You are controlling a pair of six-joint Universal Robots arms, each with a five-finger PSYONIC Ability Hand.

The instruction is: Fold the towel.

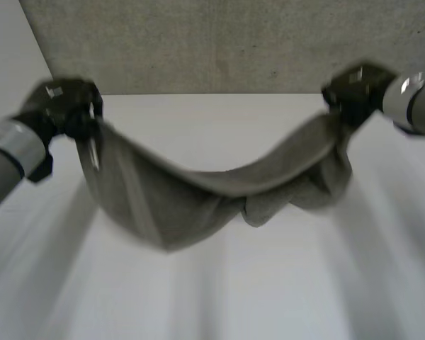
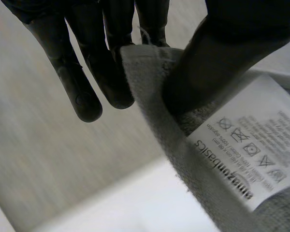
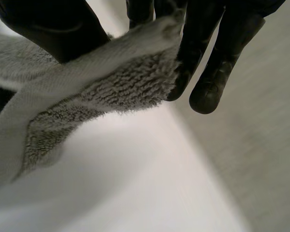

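Currently, you have the grey towel (image 1: 184, 202) held up over the white table (image 1: 269, 297), slung between both hands and sagging in the middle. Your left hand (image 1: 62, 106), at ten o'clock, pinches a corner beside the care label (image 2: 251, 150) between thumb and fingers. Your right hand (image 1: 355, 88), at two o'clock, pinches the opposite end likewise. Judgement: no fold is laid yet; the right side hangs bunched, and all folding remains.
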